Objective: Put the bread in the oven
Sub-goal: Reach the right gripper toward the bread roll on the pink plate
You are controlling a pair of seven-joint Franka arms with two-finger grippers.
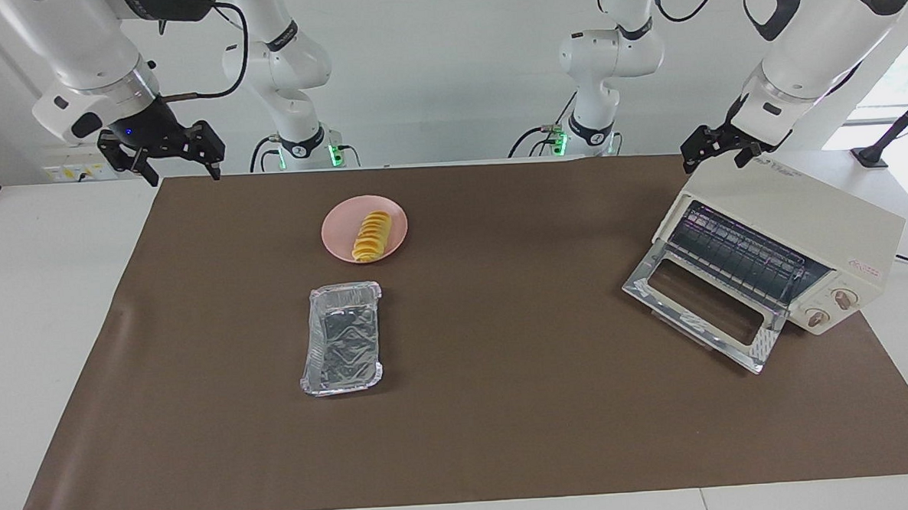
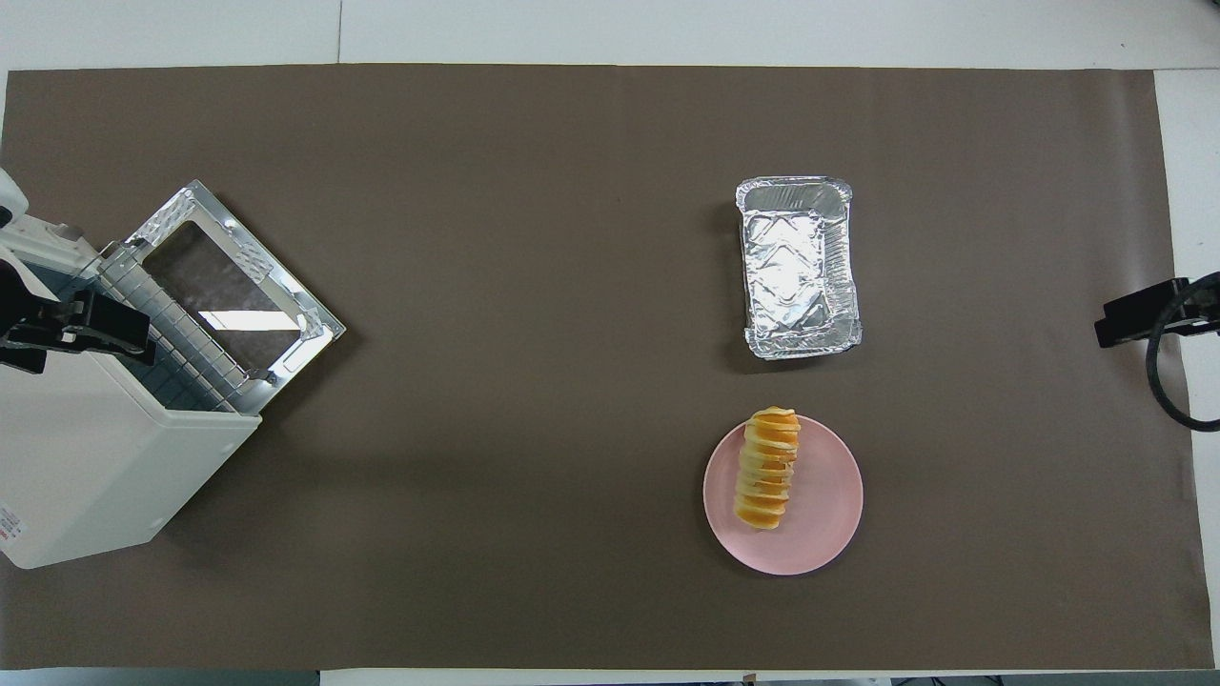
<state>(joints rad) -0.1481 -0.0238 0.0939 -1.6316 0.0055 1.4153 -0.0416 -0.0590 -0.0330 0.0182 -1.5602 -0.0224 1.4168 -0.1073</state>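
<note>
- The bread (image 1: 371, 236) is lying on the pink plate (image 1: 338, 237), upper middle of the facing view, lower right of centre in the overhead view; nothing is touching it.
- The oven (image 1: 805, 228) is sitting at the right of the facing view with its door (image 1: 701, 305) dropped open and the rack (image 1: 738, 262) showing.
- The right tool (image 1: 178, 161) is hanging at the upper left of the facing view, over the worktop's (image 1: 506, 406) edge, fingers spread wide and holding nothing.
- The left tool (image 1: 714, 148) is hovering at the upper right, over the oven's top, also wide open and empty.
- Judging from this, the first step is the pick: the right tool is looking best placed, and closing across the loaf's narrow width near its middle should be keeping it level.
- The loaf is looking soft and ridged, so a gentle squeeze seems wise; the plate may be sliding.
- The foil tray (image 1: 343, 339) is lying empty just below the plate in the facing view.
- The overhead view is cutting off the right tool at its right edge and showing only part of the left one.
- The oven's depth is hard to make out through the rack.
</note>
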